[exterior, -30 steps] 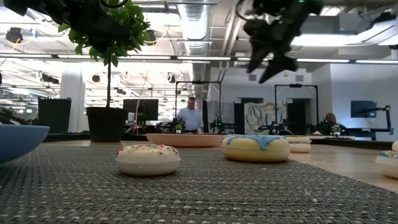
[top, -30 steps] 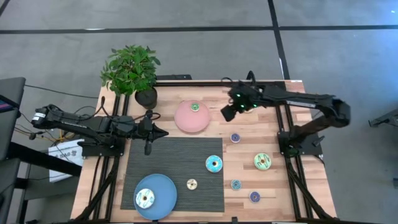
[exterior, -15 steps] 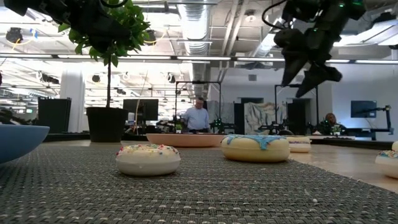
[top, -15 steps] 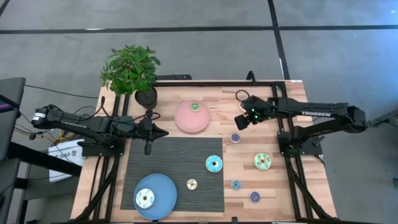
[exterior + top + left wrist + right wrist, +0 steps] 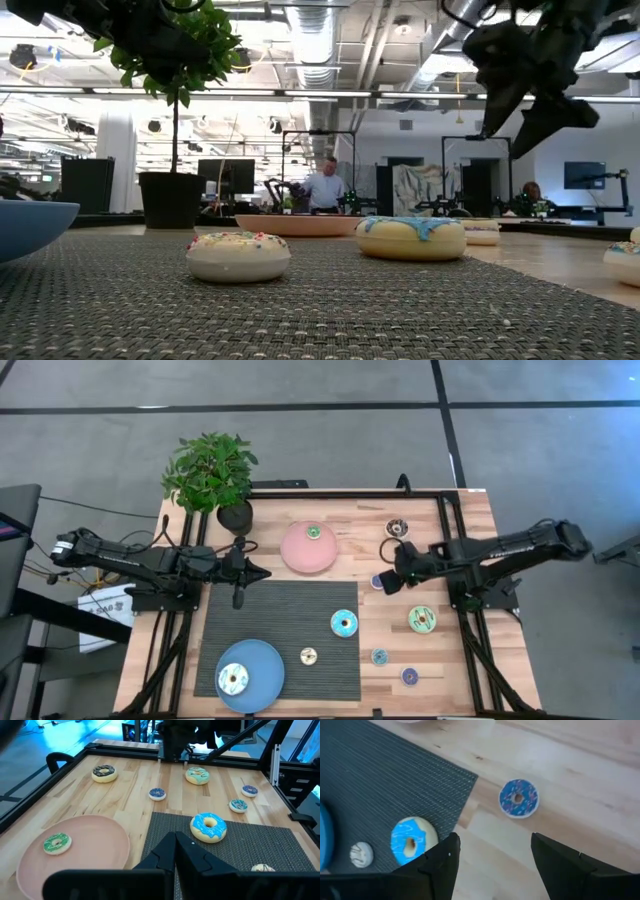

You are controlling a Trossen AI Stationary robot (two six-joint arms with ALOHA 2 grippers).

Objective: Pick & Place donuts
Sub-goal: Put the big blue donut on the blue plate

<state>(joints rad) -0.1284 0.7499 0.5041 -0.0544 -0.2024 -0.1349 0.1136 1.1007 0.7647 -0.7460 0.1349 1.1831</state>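
Approach step: right gripper (image 5: 492, 857) hovering, jaws wide, empty, above small blue-purple donut (image 5: 518, 798) on bare wood just beside mat (image 5: 380, 795); next: move on past it, toward the front; left gripper (image 5: 238, 568) parked at mat edge, jaws seemingly closed.

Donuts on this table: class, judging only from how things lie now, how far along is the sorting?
Done: one donut on the pink plate, one on the blue plate. In hand: nothing; the right end effector hangs open over the small blue-purple donut. Left: seven donuts off plates. The left end effector waits.
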